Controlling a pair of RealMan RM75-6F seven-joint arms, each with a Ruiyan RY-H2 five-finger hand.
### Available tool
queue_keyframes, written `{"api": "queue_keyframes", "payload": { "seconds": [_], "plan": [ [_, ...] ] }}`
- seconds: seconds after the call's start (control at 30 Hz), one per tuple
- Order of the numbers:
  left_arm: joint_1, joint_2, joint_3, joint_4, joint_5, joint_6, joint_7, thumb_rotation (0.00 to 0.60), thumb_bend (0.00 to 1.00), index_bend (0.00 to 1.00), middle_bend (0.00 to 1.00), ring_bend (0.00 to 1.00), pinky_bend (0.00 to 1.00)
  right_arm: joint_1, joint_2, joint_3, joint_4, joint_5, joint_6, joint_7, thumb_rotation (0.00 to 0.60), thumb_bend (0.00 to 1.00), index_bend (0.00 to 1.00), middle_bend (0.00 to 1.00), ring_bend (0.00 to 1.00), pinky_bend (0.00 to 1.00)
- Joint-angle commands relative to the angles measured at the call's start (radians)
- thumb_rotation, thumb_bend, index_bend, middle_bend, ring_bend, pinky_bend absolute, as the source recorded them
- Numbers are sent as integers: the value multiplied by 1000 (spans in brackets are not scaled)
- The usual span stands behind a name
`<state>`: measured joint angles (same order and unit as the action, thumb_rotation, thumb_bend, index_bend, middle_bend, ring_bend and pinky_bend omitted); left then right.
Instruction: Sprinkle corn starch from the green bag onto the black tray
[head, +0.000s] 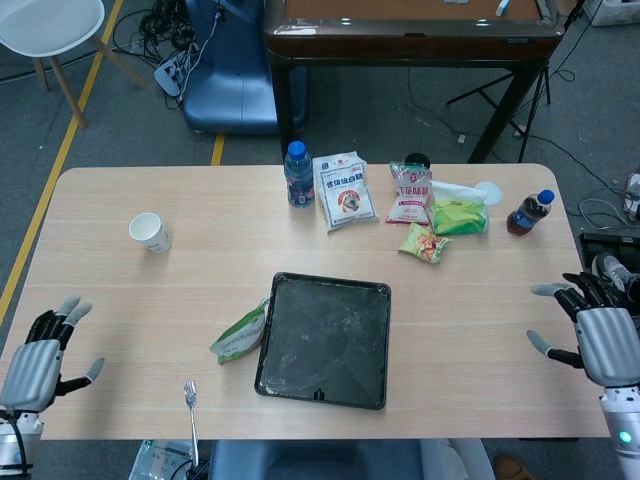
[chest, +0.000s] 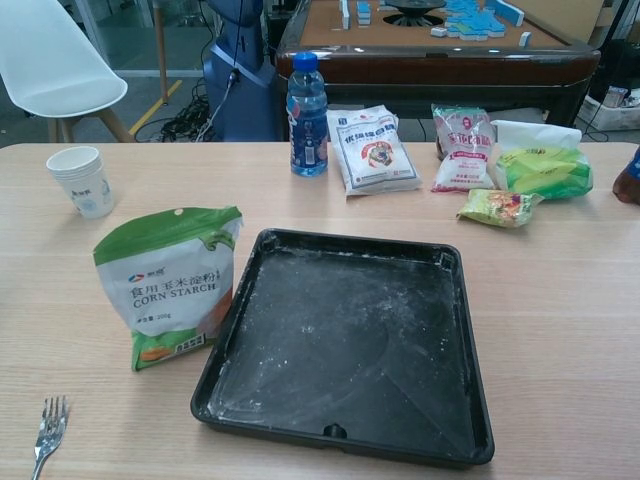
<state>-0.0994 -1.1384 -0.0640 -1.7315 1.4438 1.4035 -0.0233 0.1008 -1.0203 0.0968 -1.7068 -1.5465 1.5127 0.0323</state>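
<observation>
Now both sit empty, fingers spread: left robot hand (head: 38, 356) at the tabletop's (head: 150, 300) eight o'clock, right robot hand (head: 600, 335) at four; the green bag (chest: 170, 283) stands touching the black tray's (chest: 250, 300) nine o'clock side

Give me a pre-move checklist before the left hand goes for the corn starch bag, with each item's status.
1. Left hand free: ok, fingers apart, holding nothing, at the table's near left edge.
2. Right hand free: ok, open at the right edge.
3. Green bag reachable: ok, upright just left of the black tray, nothing on it.
4. Bag opened: cannot tell, the top looks closed but the seal is unclear.
5. Tray ready: ok, flat on the table with only a light dusting of powder inside.
6. Path to bag: ok, though the fork lies between hand and bag.
</observation>
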Motion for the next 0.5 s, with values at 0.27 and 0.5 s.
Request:
{"api": "queue_keyframes", "payload": {
  "seconds": [0.27,0.5],
  "plan": [
    [-111,-59,31,82,59,-172,-180,600,169,0,56,100,32,-4,13,0,-21,6,5,-9,600,216,335,362,181,131],
    [-151,-116,52,108,70,-229,-163,600,157,0,56,100,32,-15,9,-7,-15,16,9,-4,600,216,334,362,181,132]
  ]
}}
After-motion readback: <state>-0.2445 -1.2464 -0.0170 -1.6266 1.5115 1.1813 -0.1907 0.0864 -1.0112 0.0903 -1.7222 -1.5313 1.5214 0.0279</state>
